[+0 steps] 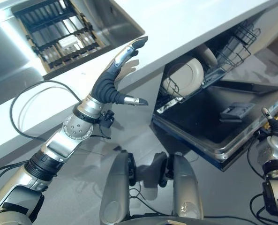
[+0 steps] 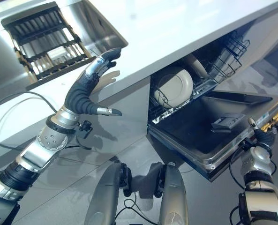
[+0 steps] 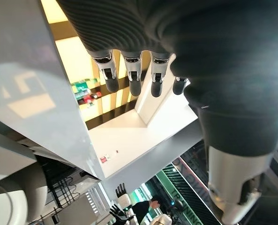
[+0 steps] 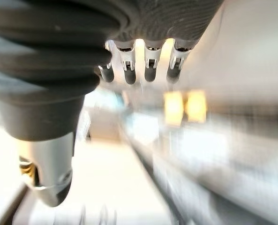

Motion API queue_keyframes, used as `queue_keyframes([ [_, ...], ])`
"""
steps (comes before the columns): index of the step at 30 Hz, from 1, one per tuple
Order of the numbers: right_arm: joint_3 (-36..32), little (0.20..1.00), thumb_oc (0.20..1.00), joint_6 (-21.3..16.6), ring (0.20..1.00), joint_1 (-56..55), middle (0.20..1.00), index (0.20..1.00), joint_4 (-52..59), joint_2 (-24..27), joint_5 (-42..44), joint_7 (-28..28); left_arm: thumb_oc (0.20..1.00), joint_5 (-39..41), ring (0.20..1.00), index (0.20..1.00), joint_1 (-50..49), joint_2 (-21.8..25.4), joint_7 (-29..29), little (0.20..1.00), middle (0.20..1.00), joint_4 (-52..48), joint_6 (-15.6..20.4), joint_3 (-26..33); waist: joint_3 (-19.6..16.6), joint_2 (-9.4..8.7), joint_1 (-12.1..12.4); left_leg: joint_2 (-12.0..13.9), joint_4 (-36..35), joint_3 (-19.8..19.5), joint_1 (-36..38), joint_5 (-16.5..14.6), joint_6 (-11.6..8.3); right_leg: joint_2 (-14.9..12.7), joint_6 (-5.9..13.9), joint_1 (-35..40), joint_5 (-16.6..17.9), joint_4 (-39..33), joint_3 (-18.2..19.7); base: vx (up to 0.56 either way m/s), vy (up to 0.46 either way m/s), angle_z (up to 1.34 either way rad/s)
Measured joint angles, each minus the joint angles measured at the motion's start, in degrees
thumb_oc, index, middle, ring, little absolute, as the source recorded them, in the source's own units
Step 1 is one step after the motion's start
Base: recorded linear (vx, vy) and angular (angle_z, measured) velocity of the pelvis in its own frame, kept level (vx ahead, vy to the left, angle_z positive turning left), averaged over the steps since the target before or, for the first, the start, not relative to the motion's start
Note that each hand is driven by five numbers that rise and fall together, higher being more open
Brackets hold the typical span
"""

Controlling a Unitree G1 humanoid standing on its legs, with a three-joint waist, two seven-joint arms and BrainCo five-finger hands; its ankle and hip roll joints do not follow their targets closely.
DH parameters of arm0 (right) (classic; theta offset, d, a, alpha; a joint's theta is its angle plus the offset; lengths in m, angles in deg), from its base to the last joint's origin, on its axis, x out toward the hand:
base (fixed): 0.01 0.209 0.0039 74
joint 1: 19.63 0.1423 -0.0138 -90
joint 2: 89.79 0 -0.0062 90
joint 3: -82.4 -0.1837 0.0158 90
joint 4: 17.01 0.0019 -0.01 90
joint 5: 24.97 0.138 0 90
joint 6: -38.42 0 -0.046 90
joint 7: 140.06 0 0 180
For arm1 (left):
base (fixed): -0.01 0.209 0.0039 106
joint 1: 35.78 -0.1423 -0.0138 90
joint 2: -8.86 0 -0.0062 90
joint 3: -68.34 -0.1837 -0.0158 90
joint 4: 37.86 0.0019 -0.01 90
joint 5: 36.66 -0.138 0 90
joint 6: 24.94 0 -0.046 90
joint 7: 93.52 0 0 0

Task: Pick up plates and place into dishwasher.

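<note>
Two white plates (image 1: 184, 75) stand upright in the lower rack (image 2: 163, 108) of the open dishwasher, under the counter. My left hand (image 1: 111, 77) is raised at the counter's front edge, left of the dishwasher, open with straight fingers (image 3: 134, 77) and holding nothing. A plate's rim (image 3: 7, 206) appears in the left wrist view, well apart from the hand. My right hand (image 2: 260, 133) hangs low at the far right, beside the outer corner of the dishwasher door (image 1: 209, 126). It is open too, its fingers (image 4: 148, 65) straight and empty.
A white counter (image 1: 185, 23) runs across the top. A steel sink (image 1: 17, 51) at the upper left holds a dark slatted rack (image 1: 59, 33). A wire basket (image 1: 237, 44) sits at the back of the dishwasher. Grey floor lies below the lowered door.
</note>
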Motion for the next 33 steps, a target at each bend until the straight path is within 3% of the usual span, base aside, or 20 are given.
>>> queue_keyframes([
  [2,-0.7,1.000,1.000,-0.1,1.000,-0.6,1.000,1.000,-0.5,-1.2,-1.1,5.0,1.000,-1.5,1.000,1.000,0.2,-0.7,0.9,1.000,1.000,0.1,0.2,0.0,0.9,0.12,-0.3,0.5,-0.2,0.8,1.1,-0.4,0.17,0.4,0.07,0.4,0.5,-0.2,0.7,0.00,0.022,-0.24],
  [5,-0.7,1.000,1.000,1.0,1.000,-0.5,1.000,1.000,-4.3,-2.0,2.0,2.8,1.000,-2.8,1.000,1.000,0.7,-1.8,1.1,1.000,1.000,0.8,0.1,-0.1,1.6,0.93,-1.6,0.8,-0.6,1.5,2.2,-0.9,-0.08,0.8,-0.14,0.9,0.7,-0.5,1.3,-0.02,-0.008,-0.18],
  [9,-0.2,1.000,1.000,9.6,1.000,0.1,1.000,1.000,-12.3,-1.9,12.5,-10.6,1.000,-2.9,1.000,1.000,1.3,-2.0,1.2,1.000,1.000,1.4,-0.6,-1.0,2.3,2.38,-1.4,0.8,-1.3,1.8,3.3,-0.9,-0.49,0.8,-0.07,1.6,0.7,-0.6,1.4,-0.02,-0.046,-0.04],
  [13,4.5,1.000,1.000,18.4,1.000,2.4,1.000,1.000,-16.7,-2.1,17.4,-24.9,1.000,-2.9,1.000,1.000,1.3,-2.2,0.9,1.000,1.000,1.5,-2.3,-2.0,2.6,3.34,-0.7,0.7,-1.6,1.6,3.7,-0.9,-0.63,0.7,-0.74,1.9,0.3,-0.5,1.3,-0.01,-0.069,0.00],
  [18,11.1,1.000,1.000,23.7,1.000,3.8,1.000,1.000,-22.0,-1.5,20.2,-38.3,1.000,-2.4,1.000,1.000,1.5,-2.2,-0.6,1.000,1.000,1.3,-2.8,-1.9,2.8,4.86,1.4,0.0,-1.5,0.6,3.7,-0.7,-0.96,0.3,-1.05,2.2,-0.1,-0.2,0.3,-0.01,-0.074,0.06],
  [23,15.3,1.000,1.000,23.1,1.000,3.6,1.000,1.000,-22.1,0.6,25.0,-54.1,1.000,-1.6,1.000,1.000,1.1,-2.2,-4.2,1.000,1.000,1.5,-2.0,-0.4,2.9,5.11,1.8,-0.7,-1.3,-1.0,2.7,-0.2,-1.81,-0.8,-1.79,1.9,-0.5,0.3,-1.6,-0.01,-0.047,0.06],
  [28,16.8,1.000,1.000,18.8,1.000,-2.3,1.000,1.000,0.1,-1.3,36.1,-71.0,1.000,1.5,1.000,1.000,-2.6,-2.1,-10.0,1.000,1.000,3.8,2.6,5.0,2.9,5.13,1.8,-0.5,-1.5,-2.5,2.9,0.0,-2.98,-1.6,-2.66,2.4,-0.8,0.3,-4.4,0.02,-0.027,-0.09],
  [30,16.9,1.000,1.000,17.4,1.000,-1.8,1.000,1.000,8.7,-3.1,38.7,-74.6,1.000,1.9,1.000,1.000,-2.7,-2.1,-10.2,1.000,1.000,4.7,2.9,5.2,2.9,5.13,2.0,-0.5,-1.5,-3.4,3.1,0.0,-3.17,-1.6,-3.21,3.2,-1.1,0.1,-5.5,0.03,-0.034,0.11],
  [33,16.9,1.000,1.000,16.6,1.000,-0.1,1.000,1.000,11.6,-4.0,42.0,-76.1,1.000,1.9,1.000,1.000,-2.8,-2.2,-9.8,1.000,1.000,5.7,3.1,5.2,2.9,5.07,3.4,-0.6,-2.2,-4.6,4.2,0.4,-3.87,-1.7,-3.73,5.2,-1.6,-0.5,-6.9,0.04,-0.042,0.20],
])
